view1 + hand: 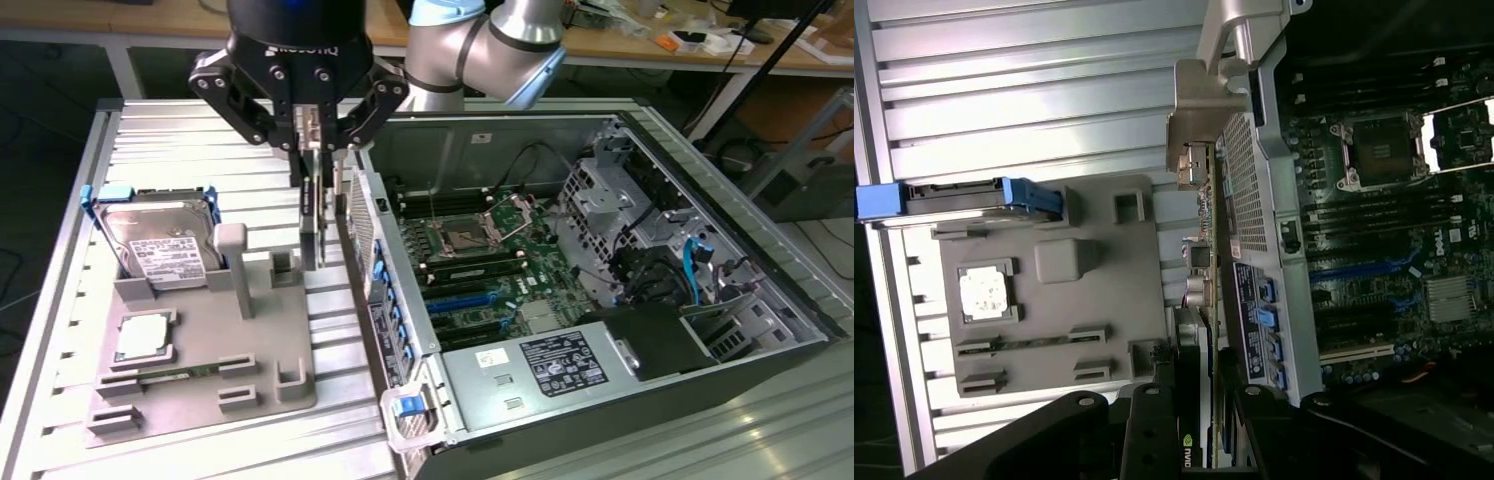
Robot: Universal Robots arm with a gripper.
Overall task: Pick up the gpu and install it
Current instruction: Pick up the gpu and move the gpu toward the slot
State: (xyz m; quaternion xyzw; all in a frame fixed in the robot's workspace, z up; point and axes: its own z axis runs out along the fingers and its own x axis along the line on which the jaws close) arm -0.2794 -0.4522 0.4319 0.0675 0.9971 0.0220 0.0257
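Exterior view, left to right. Ribbed metal counter (200, 130) carries a grey holder (200, 390). At its left end a hard drive (158, 245) with a white label stands in a blue-tabbed frame, and a square processor chip (144, 337) lies flat just in front of it. At the holder's right edge is the gpu (314, 215), hanging upright and edge-on from my fingers (312, 132), which are clamped on its upper edge, one on each face. From this side the card reads as a thin dark slab. Its lower end is in the air, well higher than the holder's slotted posts, and does not touch them. Wrist view gives more of the card (1189, 440): a black face with a small green logo, a thin strip of circuit board along one edge, and a long silver bracket at the far end with connector openings and a bent tab. The card sits in the gap between the holder and the perforated rear panel (387, 300) of the open computer case (747, 360), close beside that panel and outside the case. Further right, inside the case, the motherboard (481, 265) lies exposed with blue slots and an open processor socket.
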